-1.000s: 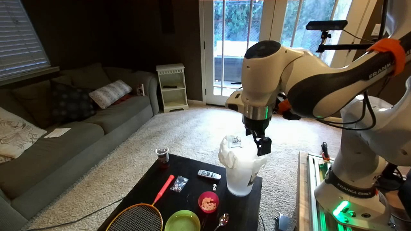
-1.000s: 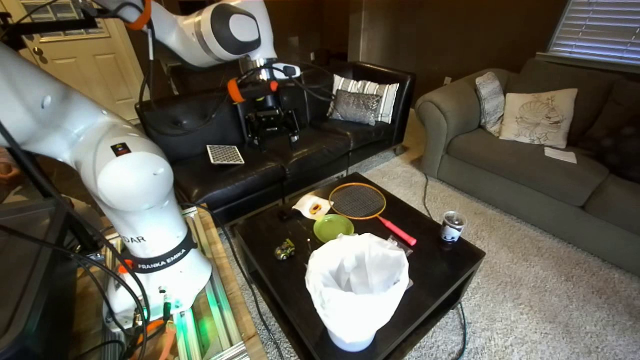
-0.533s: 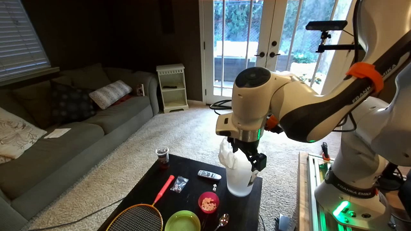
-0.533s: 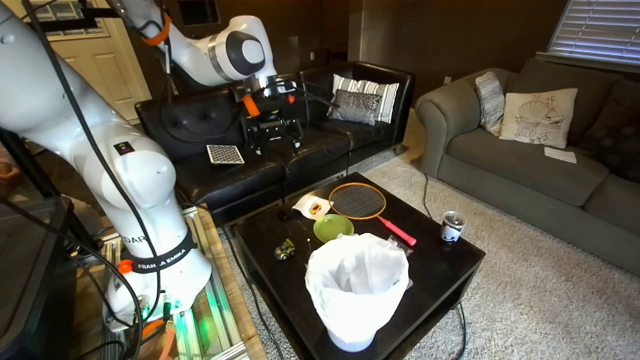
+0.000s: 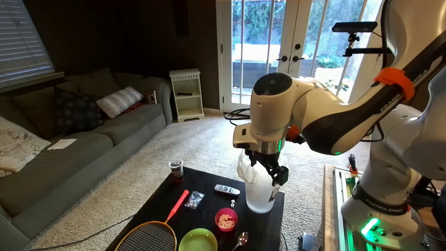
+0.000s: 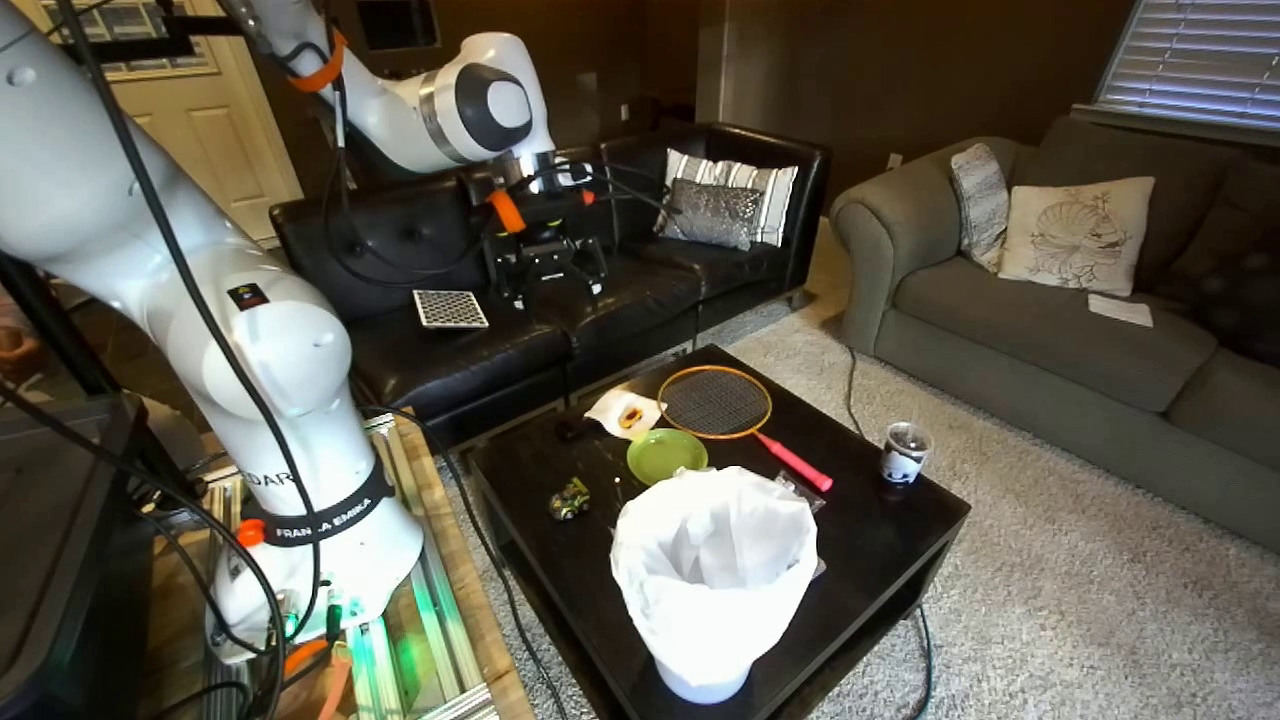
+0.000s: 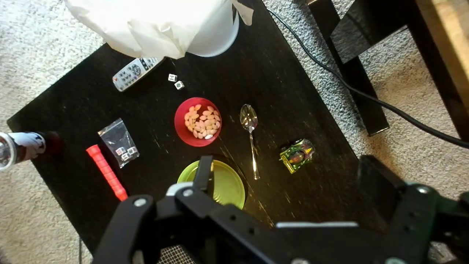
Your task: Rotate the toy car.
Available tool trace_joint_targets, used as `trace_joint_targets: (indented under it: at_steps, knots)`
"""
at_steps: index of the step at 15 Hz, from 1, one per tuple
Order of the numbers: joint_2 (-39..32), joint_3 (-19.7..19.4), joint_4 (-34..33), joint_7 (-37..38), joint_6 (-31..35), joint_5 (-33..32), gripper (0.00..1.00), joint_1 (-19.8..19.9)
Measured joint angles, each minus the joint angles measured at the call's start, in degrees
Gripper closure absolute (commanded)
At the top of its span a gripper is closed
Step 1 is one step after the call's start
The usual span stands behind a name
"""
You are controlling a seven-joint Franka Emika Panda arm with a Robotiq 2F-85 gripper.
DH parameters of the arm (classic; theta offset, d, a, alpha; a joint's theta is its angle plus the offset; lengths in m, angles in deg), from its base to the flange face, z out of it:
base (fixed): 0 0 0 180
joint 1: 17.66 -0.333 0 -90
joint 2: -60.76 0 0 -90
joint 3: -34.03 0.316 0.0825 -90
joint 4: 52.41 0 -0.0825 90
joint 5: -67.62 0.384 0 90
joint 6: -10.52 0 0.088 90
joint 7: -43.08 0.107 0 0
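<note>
Behind the hand (image 7: 289,178), the green plate (image 7: 229,187) is partly hidden.

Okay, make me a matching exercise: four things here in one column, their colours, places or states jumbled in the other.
1. toy car
2. gripper
3. plate
4. bowl

A. round and green
B. holding small pale pieces
C. lying right of the spoon in the wrist view
D. jaws apart, gripping nothing

Pairs: 1-C, 2-D, 3-A, 4-B

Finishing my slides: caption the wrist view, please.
Looking down past open jaws at a toy car, spoon and bowl on a dark table.
</note>
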Motion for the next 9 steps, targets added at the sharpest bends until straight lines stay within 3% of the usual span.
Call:
trace_joint_targets:
  at_steps: [4,9]
  knots:
    - [-3.07,1.55,0.08,-5.53,4.08,-0.04,0.0,-2.49]
    - [-14.01,6.58,-0.82,-8.15,14.63,-2.42,0.0,-5.41]
